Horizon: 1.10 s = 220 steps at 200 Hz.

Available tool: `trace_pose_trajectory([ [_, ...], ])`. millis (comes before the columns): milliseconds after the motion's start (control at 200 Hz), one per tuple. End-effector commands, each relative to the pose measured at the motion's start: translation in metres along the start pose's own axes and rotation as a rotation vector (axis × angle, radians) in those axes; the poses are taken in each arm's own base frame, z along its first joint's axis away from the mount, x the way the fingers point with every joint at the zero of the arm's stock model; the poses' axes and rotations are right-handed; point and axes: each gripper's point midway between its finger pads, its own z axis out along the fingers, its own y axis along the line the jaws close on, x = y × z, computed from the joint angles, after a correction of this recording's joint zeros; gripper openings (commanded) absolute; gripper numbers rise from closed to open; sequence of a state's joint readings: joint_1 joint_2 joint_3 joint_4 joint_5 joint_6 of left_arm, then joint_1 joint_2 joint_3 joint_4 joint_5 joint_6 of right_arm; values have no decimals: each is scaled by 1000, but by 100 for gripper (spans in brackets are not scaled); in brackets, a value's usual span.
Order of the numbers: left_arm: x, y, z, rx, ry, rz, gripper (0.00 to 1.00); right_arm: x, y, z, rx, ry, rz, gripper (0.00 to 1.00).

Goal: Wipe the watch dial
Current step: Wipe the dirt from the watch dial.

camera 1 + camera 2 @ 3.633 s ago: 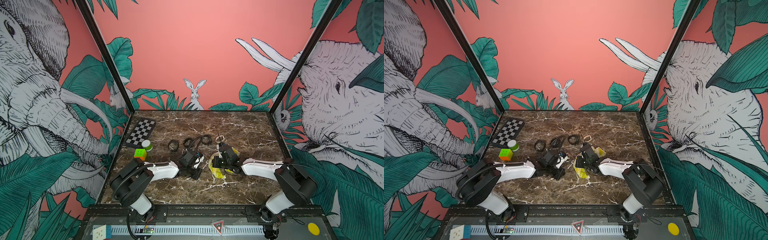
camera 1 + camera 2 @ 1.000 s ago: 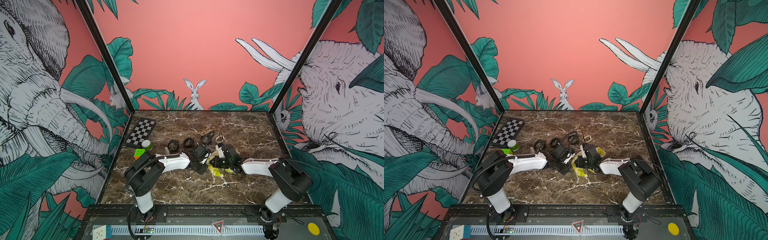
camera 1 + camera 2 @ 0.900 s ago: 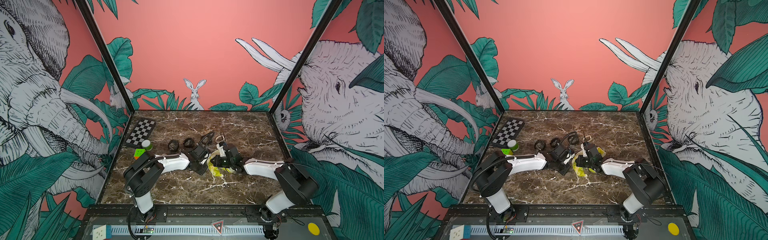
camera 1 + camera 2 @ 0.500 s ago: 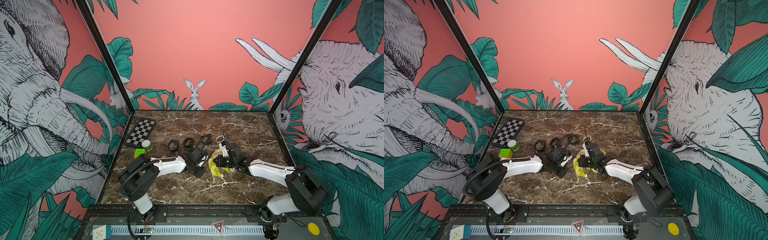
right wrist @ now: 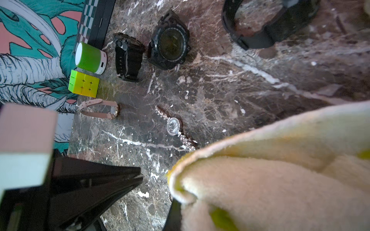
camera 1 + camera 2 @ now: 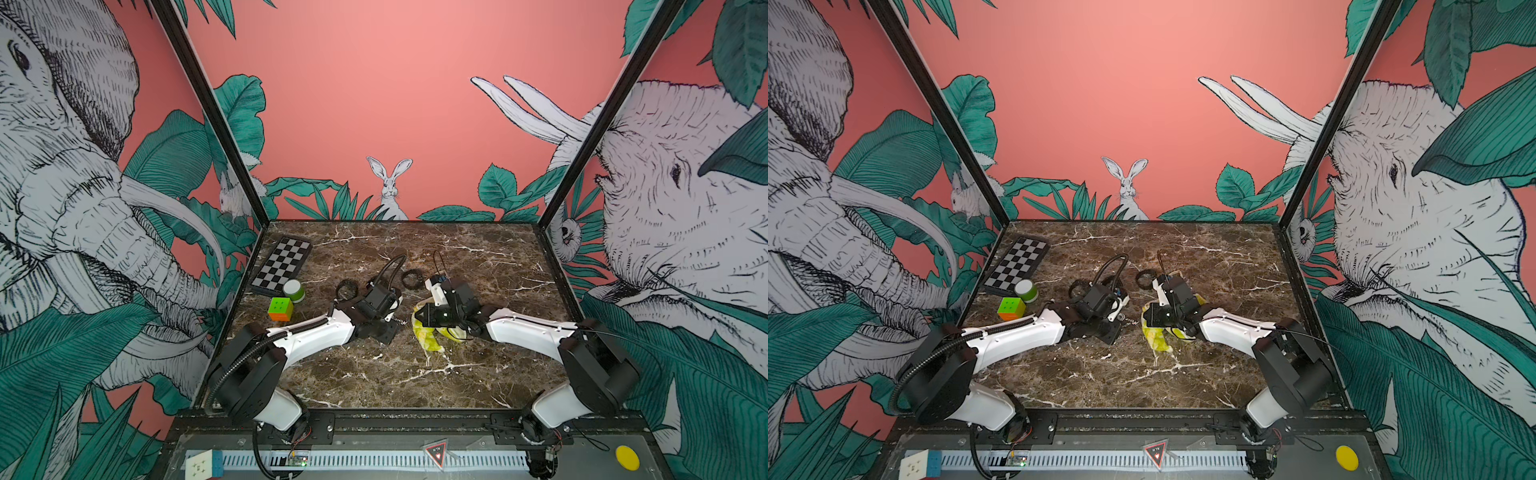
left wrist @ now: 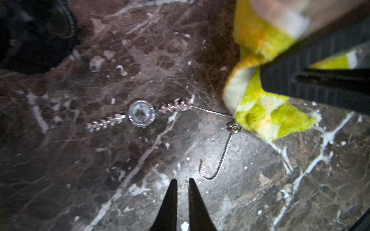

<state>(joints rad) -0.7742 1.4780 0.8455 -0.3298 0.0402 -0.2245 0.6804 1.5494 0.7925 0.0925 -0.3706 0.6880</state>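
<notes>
Empty left tool [image 7: 181, 181] barely parted; right tool [image 6: 430, 318] pinching cloth [image 7: 266, 114]. Risk of snagging chain [image 7: 218, 160] touching cloth edge, dragging loose watch [image 7: 104, 123] across tabletop [image 7: 250, 200], missing dial [image 7: 141, 113].

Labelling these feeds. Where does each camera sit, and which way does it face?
Top views: above the near edge, looking down the table; left arm, right arm show.
Left wrist: on left arm, facing down at silver watch; left gripper shows.
Right wrist: on right arm, facing silver watch and cube; right gripper clamps cloth.
Shared: both wrist views show silver watch, cloth.
</notes>
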Motion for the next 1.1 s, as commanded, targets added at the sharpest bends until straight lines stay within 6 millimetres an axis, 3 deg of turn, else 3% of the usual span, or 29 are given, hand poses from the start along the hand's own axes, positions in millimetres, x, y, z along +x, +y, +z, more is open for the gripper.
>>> trace_pose_trajectory([
  [0, -6, 21, -8, -48, -5, 6, 16, -8, 15, 4, -40, -12, -30, 0],
  [110, -17, 45, -8, -73, -18, -27, 16, -9, 20, 8, -46, -10, -30, 0],
  [285, -35, 63, -4, -78, -35, -45, 17, -7, 30, 19, -41, 9, -50, 0],
  [465, -40, 61, 13, -33, -24, -32, 16, -13, 36, 19, -36, 7, -65, 0],
  [685, -38, 61, 28, -19, -5, -19, 17, -9, 28, 9, 42, 43, -83, 0],
  [710, -38, 62, 29, -19, -5, -17, 17, -15, 34, -2, 37, 23, -97, 0],
  [890, -39, 64, 35, -18, -4, -21, 17, -18, 39, -27, 80, 23, -122, 0],
  [1095, -41, 68, 39, -29, -2, -22, 17, -24, 58, -23, 14, 31, -81, 0],
])
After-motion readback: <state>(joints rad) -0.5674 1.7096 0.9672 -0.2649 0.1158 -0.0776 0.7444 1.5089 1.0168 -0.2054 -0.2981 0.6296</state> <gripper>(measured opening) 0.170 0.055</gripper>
